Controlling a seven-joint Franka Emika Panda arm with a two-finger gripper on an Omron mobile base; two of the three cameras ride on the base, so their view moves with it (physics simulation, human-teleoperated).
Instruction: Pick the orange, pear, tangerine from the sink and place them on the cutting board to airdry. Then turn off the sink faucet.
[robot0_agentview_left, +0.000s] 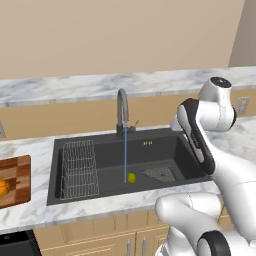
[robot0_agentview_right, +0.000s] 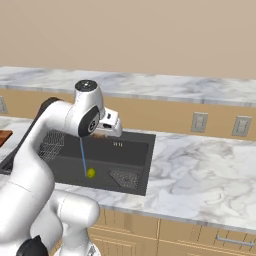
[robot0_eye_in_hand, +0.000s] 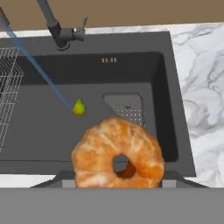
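the gripper (robot0_eye_in_hand: 118, 177) is clamped on a ribbed, peeled-looking orange-coloured citrus fruit (robot0_eye_in_hand: 117, 153) with a hollow at its centre, which hides the finger tips; whether it is the orange or the tangerine i cannot tell. beyond the fingers and far below, the small glossy yellow-green pear (robot0_eye_in_hand: 78, 107) lies on the floor of the large matte dark grey rectangular sink (robot0_eye_in_hand: 175, 109), under the thin blue water stream (robot0_eye_in_hand: 39, 70) and beside the triangular perforated drain grate (robot0_eye_in_hand: 126, 107). further out stands the tall dark grey gooseneck faucet (robot0_agentview_left: 122, 112), and a wire rack (robot0_agentview_left: 78, 167) sits at the basin's far side. well away, the striped wooden cutting board (robot0_agentview_left: 17, 172) already carries one orange fruit (robot0_agentview_left: 3, 188). so, as i judge it, one fruit is placed, one is carried, and the pear and faucet remain.
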